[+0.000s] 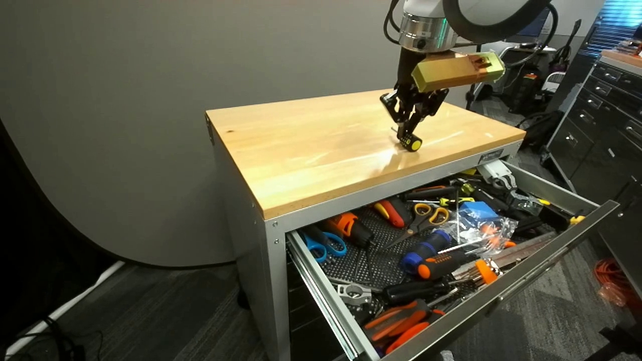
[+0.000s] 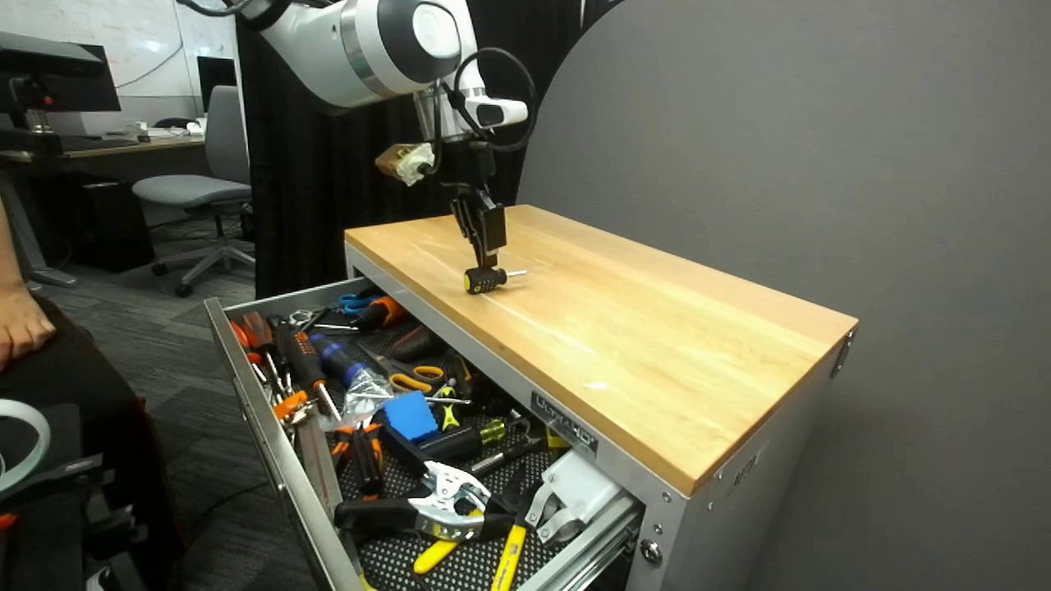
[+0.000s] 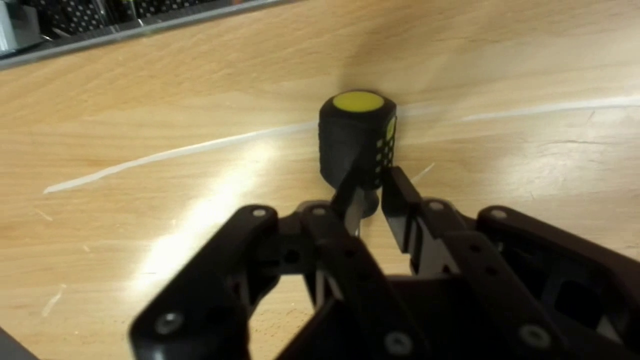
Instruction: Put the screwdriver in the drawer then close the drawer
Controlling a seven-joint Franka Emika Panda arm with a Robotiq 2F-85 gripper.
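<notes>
Low and left of the jaws in an exterior view, see the drawer (image 2: 269, 427), wide open, loaded with tools (image 2: 378, 515)! Next, catch the screwdriver (image 2: 483, 281), right between the jaws, with yellow-capped butt toward the drawer. Now look at the gripper (image 2: 488, 260), clenched on it! On to the wooden tabletop (image 2: 681, 353), beneath the jaws and off to their right; can't tell if touching the screwdriver.

From opposite ends, both exterior views look down on surface (image 1: 301, 150) and drawer (image 2: 277, 443). The wrist view faces down, close.
</notes>
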